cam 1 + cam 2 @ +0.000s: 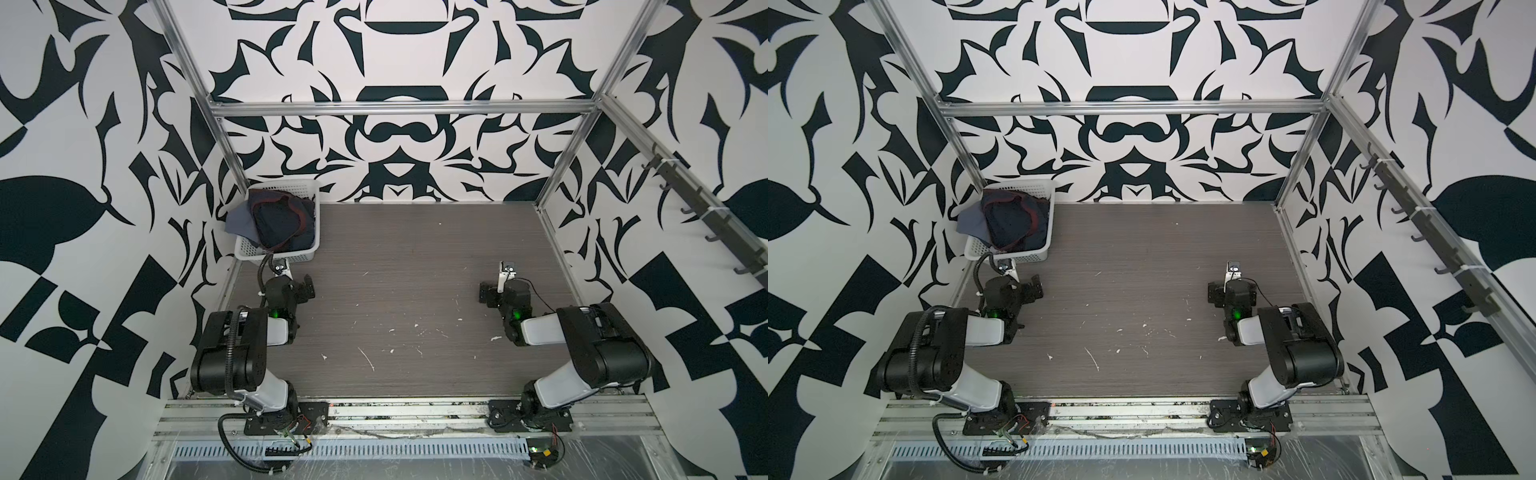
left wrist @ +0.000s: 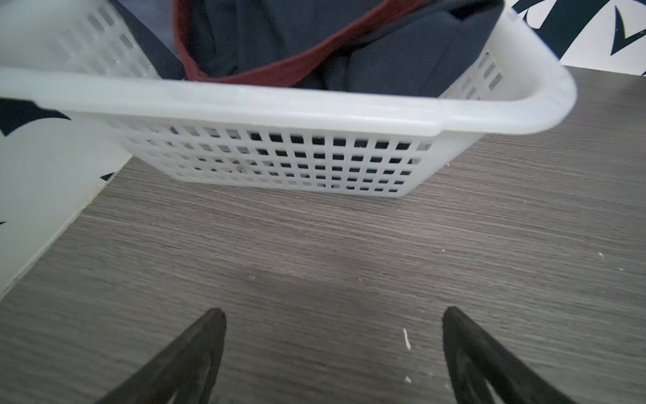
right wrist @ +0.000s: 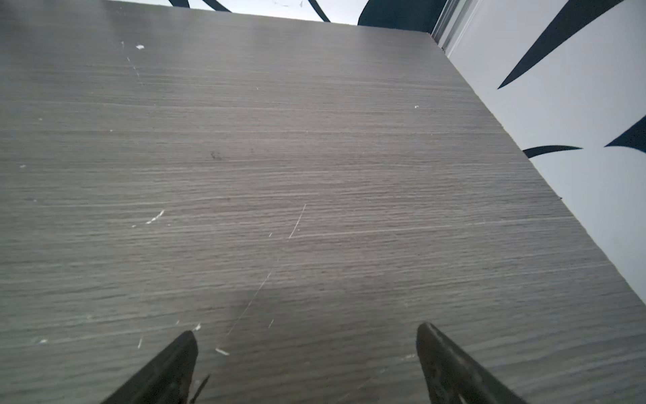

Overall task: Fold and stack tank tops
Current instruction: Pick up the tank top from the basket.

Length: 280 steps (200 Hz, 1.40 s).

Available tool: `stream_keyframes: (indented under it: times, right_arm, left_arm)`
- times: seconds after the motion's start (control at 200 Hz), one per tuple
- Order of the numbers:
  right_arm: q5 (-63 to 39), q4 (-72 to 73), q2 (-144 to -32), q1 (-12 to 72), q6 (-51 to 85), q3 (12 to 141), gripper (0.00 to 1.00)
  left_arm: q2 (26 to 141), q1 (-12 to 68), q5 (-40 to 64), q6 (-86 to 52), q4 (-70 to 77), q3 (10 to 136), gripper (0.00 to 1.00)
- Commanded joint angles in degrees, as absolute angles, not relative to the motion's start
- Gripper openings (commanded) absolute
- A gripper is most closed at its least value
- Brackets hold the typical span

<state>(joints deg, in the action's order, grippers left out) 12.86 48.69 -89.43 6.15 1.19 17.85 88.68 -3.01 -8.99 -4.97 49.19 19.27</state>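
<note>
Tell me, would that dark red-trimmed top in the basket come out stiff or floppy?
Probably floppy: the navy top lies crumpled in soft folds in the basket. Likely light, being thin cloth. Lifting it might drag the grey top draped over the rim.

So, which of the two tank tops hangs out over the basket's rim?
The slate grey-blue tank top; it drapes over the white basket's side rim, while the navy tank top, maroon-trimmed, lies inside.

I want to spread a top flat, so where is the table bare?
The grey wood-grain table is bare between the open left gripper and open right gripper and on to the back wall. Crowded only at the far left corner: the white perforated plastic basket holds the navy maroon-trimmed tank top and grey-blue top.
</note>
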Motion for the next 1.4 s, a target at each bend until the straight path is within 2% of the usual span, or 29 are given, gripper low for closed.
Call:
stream_keyframes:
  times: [0.0,1.145,1.25,1.395]
  right_arm:
    - [14.46,53.59,-89.18,6.66,-0.31,19.84,0.99]
    - [13.60,53.79,-89.01,6.53,-0.47,19.69,0.99]
    - [11.60,53.39,-85.79,6.92,-1.50,18.54,0.99]
    - [12.81,47.63,-73.50,9.21,-3.35,16.26,0.99]
  left_arm:
    - [89.56,-3.40,-9.71,-5.98,53.70,21.24,0.99]
    - [89.44,-3.40,-9.61,-6.05,53.97,21.03,0.99]
    - [86.25,-2.65,-6.40,-4.50,55.88,18.53,0.99]
    - [74.64,3.40,-13.96,-0.09,54.22,14.99,0.99]
